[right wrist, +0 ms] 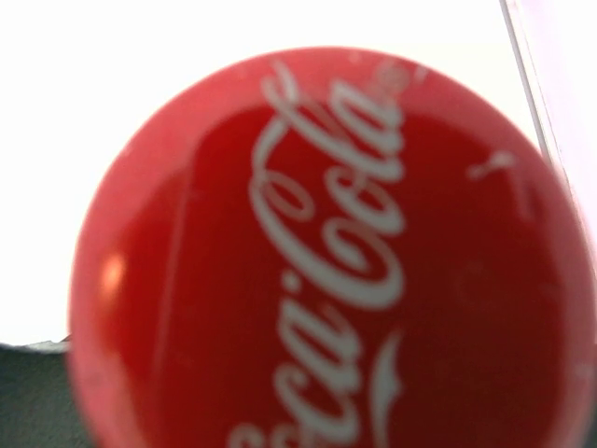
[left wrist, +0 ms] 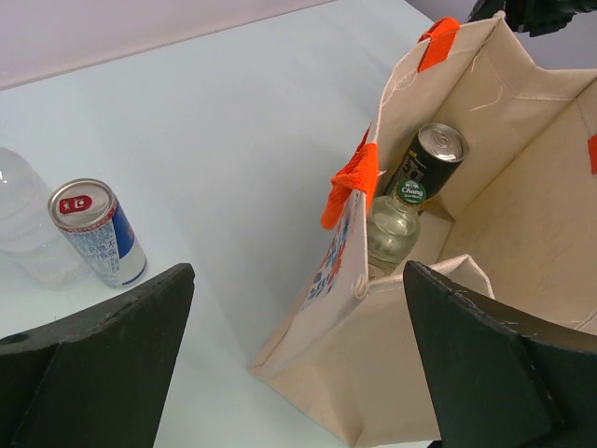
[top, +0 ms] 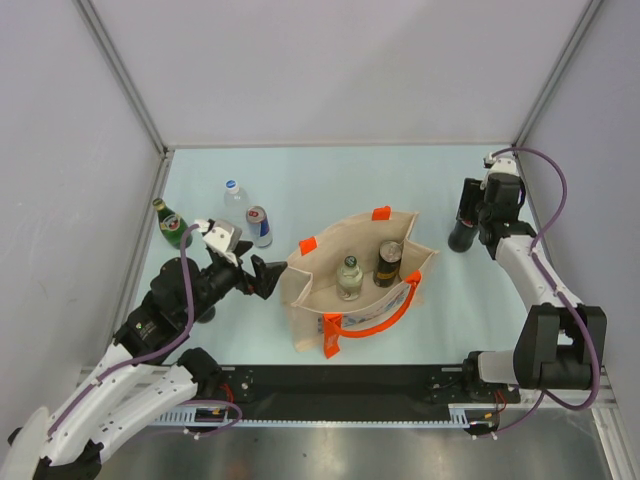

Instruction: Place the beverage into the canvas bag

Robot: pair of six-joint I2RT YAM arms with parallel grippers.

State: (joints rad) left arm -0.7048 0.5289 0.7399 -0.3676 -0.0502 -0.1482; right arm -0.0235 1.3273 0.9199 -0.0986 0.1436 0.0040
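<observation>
The beige canvas bag (top: 372, 232) with orange handles stands open mid-table. It holds a clear glass bottle (top: 349, 277) and a dark can (top: 388, 263). The bag (left wrist: 522, 233), the glass bottle (left wrist: 392, 233) and the can (left wrist: 431, 161) also show in the left wrist view. My left gripper (top: 262, 278) is open and empty just left of the bag, with the bag's corner ahead of its jaws (left wrist: 298, 280). My right gripper (top: 472, 198) is over a dark cola bottle (top: 463, 228) standing at the far right. The bottle's red cap (right wrist: 326, 261) fills the right wrist view and hides the fingers.
A green bottle (top: 170, 222), a clear water bottle (top: 234, 198) and a blue-and-silver can (top: 259, 226) stand at the back left. The can (left wrist: 96, 231) and the water bottle (left wrist: 28, 229) show in the left wrist view. Walls enclose the table on three sides.
</observation>
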